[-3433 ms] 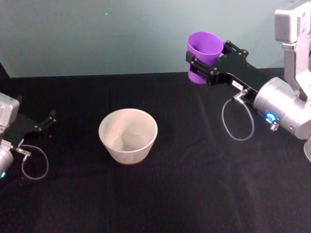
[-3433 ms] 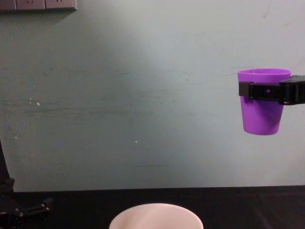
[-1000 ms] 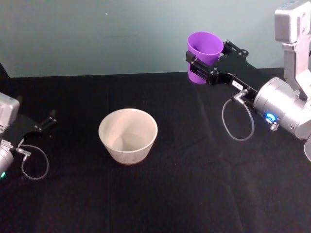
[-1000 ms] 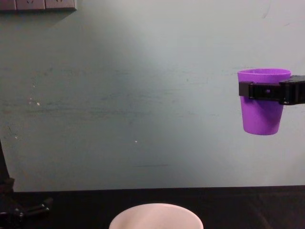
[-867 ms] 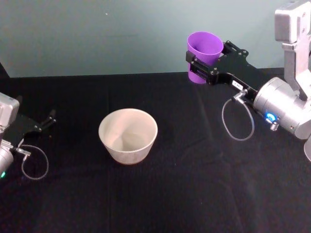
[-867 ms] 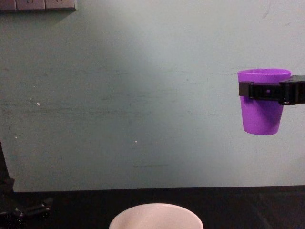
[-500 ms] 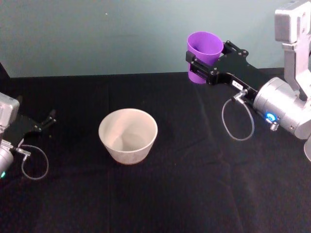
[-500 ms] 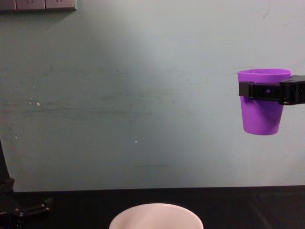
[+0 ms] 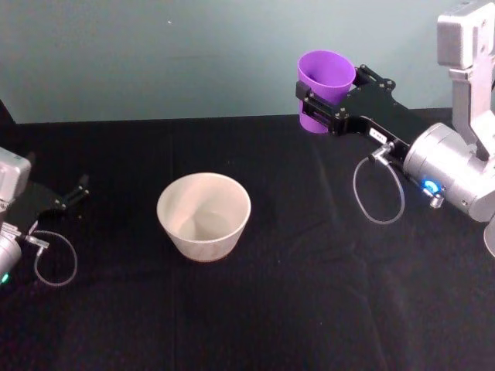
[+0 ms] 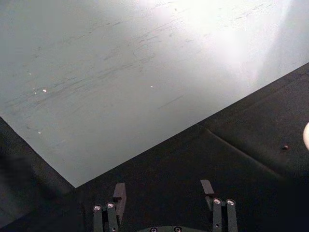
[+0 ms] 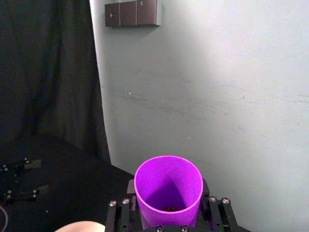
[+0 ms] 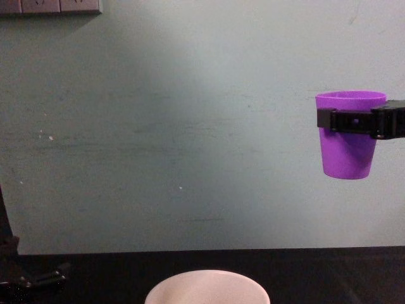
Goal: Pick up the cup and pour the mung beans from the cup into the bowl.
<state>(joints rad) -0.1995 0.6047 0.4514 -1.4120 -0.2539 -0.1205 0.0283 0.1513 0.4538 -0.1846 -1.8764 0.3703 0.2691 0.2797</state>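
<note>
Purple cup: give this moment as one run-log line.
right claw: shut on small purple plastic cup, upright, raised | wide off-white round bowl: on black table, empty | left claw: open, parked

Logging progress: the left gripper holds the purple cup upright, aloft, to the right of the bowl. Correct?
No: the right gripper holds the purple cup upright, aloft, to the right of the bowl, as the head view shows. The left gripper sits open, far left.
</note>
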